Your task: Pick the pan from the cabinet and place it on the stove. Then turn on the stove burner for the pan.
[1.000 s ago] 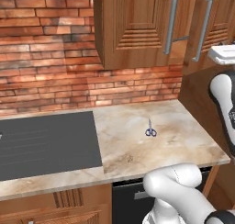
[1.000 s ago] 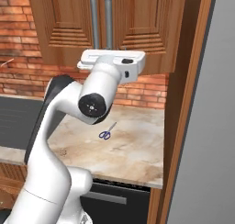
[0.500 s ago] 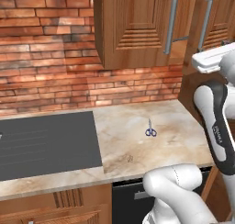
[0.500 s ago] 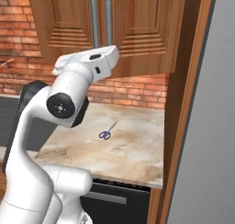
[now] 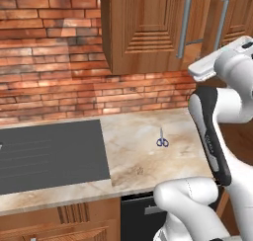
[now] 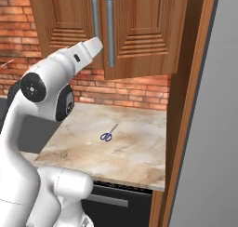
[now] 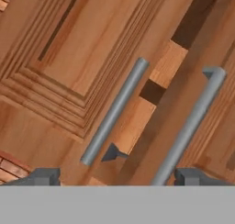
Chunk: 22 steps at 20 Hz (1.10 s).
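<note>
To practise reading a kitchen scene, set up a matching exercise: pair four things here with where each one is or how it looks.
Things:
1. scissors
2. cabinet
3. stove
4. gripper

Descriptions:
A. open, facing two grey bar handles
B. flat on the marble counter
C. dark surface left of the counter
D. one door ajar, on the brick wall

Pairs: 1-B, 2-D, 3-C, 4-A

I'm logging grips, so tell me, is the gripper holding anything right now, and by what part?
Nothing is held. The gripper stands open in front of the cabinet doors, its fingertips touching neither bar handle.
</note>
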Motion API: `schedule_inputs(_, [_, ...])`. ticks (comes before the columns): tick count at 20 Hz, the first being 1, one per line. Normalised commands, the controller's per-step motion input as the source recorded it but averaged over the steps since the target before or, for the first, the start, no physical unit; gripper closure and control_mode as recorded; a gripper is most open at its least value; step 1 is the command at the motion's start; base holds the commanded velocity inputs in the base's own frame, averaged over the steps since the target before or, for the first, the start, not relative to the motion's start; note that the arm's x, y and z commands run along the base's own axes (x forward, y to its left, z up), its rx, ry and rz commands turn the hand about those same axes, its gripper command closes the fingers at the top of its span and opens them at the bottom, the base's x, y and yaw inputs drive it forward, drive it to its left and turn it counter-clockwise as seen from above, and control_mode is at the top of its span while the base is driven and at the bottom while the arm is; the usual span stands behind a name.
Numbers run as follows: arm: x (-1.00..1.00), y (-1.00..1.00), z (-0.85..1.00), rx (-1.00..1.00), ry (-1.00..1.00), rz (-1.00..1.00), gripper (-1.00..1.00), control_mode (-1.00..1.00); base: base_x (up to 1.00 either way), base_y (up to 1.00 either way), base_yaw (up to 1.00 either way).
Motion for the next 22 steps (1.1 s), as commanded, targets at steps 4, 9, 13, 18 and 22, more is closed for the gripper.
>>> schedule_inputs(4, [0.23, 0.04, 0.0, -0.21, 0.23, -0.22, -1.0, -1.0, 0.0, 0.0, 0.0])
schedule_inputs(9, [0.17, 0.0, 0.0, -0.23, 0.22, -0.25, -1.0, -1.0, 0.0, 0.0, 0.0])
schedule_inputs(13, [0.21, 0.01, -0.04, -0.22, 0.2, -0.19, -1.0, -1.0, 0.0, 0.0, 0.0])
schedule_inputs(18, [0.23, 0.0, -0.23, -0.13, 0.15, -0.1, -1.0, -1.0, 0.0, 0.0, 0.0])
schedule_inputs(22, [0.03, -0.02, -0.28, -0.09, 0.08, -0.03, -1.0, -1.0, 0.0, 0.0, 0.0])
